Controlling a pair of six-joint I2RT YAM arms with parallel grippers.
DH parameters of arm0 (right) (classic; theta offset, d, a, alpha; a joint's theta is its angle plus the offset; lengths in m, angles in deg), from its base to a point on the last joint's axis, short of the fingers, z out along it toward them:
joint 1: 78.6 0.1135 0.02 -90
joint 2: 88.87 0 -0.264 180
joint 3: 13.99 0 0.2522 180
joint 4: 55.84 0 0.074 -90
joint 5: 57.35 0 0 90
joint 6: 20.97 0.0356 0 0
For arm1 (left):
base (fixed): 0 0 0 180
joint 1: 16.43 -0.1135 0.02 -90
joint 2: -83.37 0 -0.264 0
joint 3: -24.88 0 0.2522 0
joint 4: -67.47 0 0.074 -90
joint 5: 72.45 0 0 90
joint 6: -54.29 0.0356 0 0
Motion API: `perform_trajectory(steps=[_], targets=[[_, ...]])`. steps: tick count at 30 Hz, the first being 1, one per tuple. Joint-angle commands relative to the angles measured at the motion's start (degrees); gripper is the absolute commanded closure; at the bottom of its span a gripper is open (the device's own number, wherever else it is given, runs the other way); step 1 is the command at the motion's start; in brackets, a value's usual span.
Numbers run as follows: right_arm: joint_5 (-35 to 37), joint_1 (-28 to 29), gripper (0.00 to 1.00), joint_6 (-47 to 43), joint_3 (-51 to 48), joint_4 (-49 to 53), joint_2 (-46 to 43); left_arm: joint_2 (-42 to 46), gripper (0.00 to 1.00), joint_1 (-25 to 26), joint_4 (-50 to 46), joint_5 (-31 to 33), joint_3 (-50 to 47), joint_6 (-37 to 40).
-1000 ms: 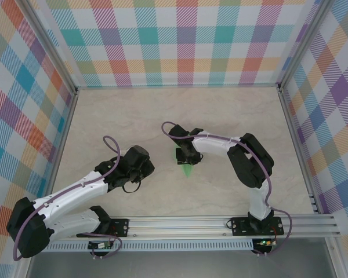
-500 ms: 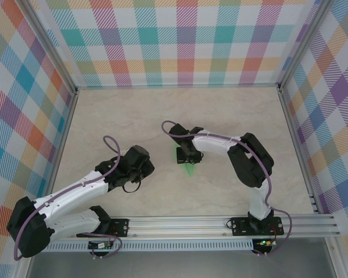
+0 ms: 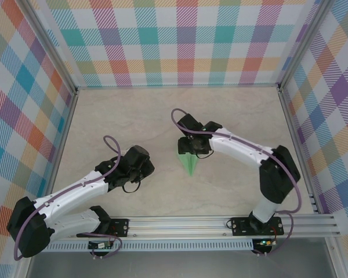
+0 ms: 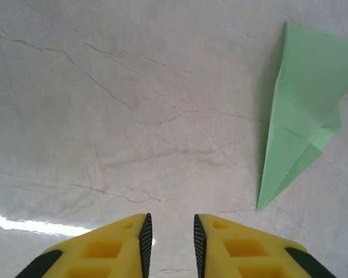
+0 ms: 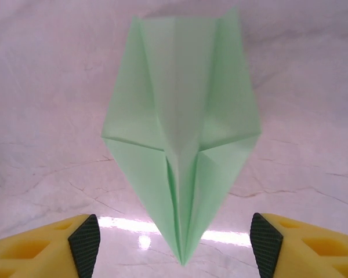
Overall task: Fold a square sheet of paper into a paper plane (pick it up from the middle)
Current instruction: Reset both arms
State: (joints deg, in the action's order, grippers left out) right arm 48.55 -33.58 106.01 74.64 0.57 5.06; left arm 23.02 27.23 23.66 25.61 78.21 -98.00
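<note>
The paper plane (image 3: 188, 164) lies flat on the table (image 3: 133, 116) at mid-frame in the top view. The right gripper (image 5: 175, 246) hovers above it, jaws wide and empty. The left gripper (image 4: 169, 237), to the plane's left, has narrow jaws holding nothing.

Wide-spread right tool (image 5: 174, 246); left tool (image 4: 170, 234) barely parted, both arms bent
</note>
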Motion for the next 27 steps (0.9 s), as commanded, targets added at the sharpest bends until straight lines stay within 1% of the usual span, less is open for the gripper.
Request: perform_trajectory(steps=[1, 2, 3, 4, 5, 6, 7, 9, 10, 11, 12, 13, 14, 16, 18, 21, 22, 23, 24, 27], targets=[[11.7, -0.3, 0.25, 0.9, -3.4, 1.8, -10.6, 1.2, 0.64, -0.8, -4.4, 3.9, 2.3, 3.6], [15.7, -0.6, 0.24, 0.8, -4.9, 1.8, -13.9, 1.6, 0.59, -0.7, -5.2, 5.2, 2.9, 5.0], [20.3, -1.0, 0.23, 0.8, -6.5, 1.8, -17.0, 2.2, 0.50, -0.7, -5.9, 6.9, 3.2, 6.7], [23.9, -1.7, 0.22, 0.4, -8.2, 1.3, -19.7, 2.7, 0.40, -0.8, -6.5, 8.7, 3.5, 8.2], [28.7, -2.7, 0.20, -1.3, -10.9, -0.6, -22.7, 3.2, 0.26, -0.8, -7.3, 11.0, 3.9, 10.1], [31.4, -4.2, 0.19, -4.2, -14.1, -3.7, -25.5, 3.7, 0.15, -0.8, -8.3, 14.2, 4.4, 12.0], [32.8, -5.9, 0.16, -7.7, -17.4, -7.4, -27.8, 4.0, 0.11, -0.8, -9.4, 18.0, 4.8, 13.4], [32.9, -10.5, 0.14, -18.4, -25.1, -18.1, -31.7, 4.3, 0.05, -1.0, -10.7, 27.7, 5.4, 17.0], [32.6, -13.4, 0.09, -21.5, -28.2, -21.4, -32.7, 4.3, 0.01, -1.2, -10.9, 32.7, 5.6, 19.0], [32.1, -16.0, 0.08, -23.7, -30.1, -23.5, -33.1, 4.4, 0.00, -1.7, -10.5, 36.4, 5.6, 20.9], [31.0, -18.7, 0.08, -25.6, -31.9, -25.3, -33.1, 4.5, 0.00, -2.3, -8.6, 40.5, 5.0, 24.4], [29.3, -21.7, 0.07, -26.7, -34.0, -27.6, -32.7, 4.5, 0.00, -3.3, -6.8, 44.0, 4.3, 27.4], [26.1, -24.4, 0.07, -27.5, -35.5, -29.3, -32.3, 4.5, 0.00, -4.7, -4.9, 46.2, 3.6, 29.6], [20.8, -28.8, 0.07, -27.8, -39.1, -33.6, -30.5, 4.7, 0.00, -8.5, 2.0, 48.0, 0.6, 35.4], [16.1, -31.2, 0.07, -29.0, -41.8, -38.0, -28.9, 4.6, 0.00, -12.2, 7.4, 48.8, -2.4, 37.8], [14.6, -33.0, 0.07, -30.6, -44.7, -45.6, -25.8, 4.6, 0.00, -17.4, 19.3, 45.9, -8.7, 42.4], [15.0, -33.3, 0.07, -30.6, -44.8, -47.5, -24.5, 4.5, 0.00, -19.3, 22.2, 43.5, -10.0, 44.5], [15.1, -33.5, 0.07, -30.4, -45.3, -50.5, -23.2, 4.4, 0.00, -21.2, 21.9, 40.7, -9.5, 44.3], [14.5, -33.7, 0.07, -30.1, -45.9, -54.0, -21.4, 4.2, 0.00, -22.2, 23.7, 39.6, -9.7, 45.7], [11.3, -33.9, 0.07, -33.4, -46.5, -62.4, -17.0, 3.5, 0.00, -24.0, 33.2, 37.0, -12.7, 53.3]])
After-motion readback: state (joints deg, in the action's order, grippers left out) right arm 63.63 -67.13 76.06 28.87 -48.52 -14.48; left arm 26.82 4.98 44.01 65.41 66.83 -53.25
